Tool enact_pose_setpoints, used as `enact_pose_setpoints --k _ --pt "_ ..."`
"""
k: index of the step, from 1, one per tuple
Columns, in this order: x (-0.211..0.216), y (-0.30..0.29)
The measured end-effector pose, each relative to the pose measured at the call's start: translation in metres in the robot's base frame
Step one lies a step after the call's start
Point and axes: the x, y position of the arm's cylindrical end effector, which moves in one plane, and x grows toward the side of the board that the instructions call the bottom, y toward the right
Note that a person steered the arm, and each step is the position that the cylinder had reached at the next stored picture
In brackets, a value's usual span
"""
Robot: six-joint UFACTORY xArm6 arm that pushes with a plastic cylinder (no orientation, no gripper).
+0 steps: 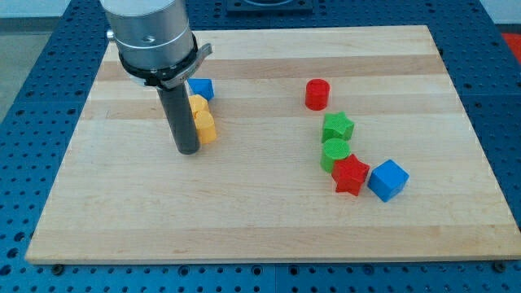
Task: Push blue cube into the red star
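A blue cube (387, 180) sits at the view's right, touching the right side of the red star (350, 175). My tip (188, 150) rests on the board at the view's left of centre, far from both, just left of a yellow block (203, 126). A second, smaller blue block (200, 89) lies behind the rod, partly hidden by it.
A red cylinder (317, 94) stands right of centre toward the view's top. A green star (338, 127) and a green cylinder (334, 153) lie in a line between it and the red star. Another yellow block (198, 105) sits above the first. The wooden board (269, 220) ends in blue perforated table.
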Motion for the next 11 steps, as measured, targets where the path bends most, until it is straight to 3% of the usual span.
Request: enact_pose_setpoints --k 3,5,8,9,10,11 --pt "0.153 0.043" --pt "0.153 0.085" --pt "0.137 0.345" --pt "0.095 0.39" --pt "0.057 0.394" --pt "0.051 0.372"
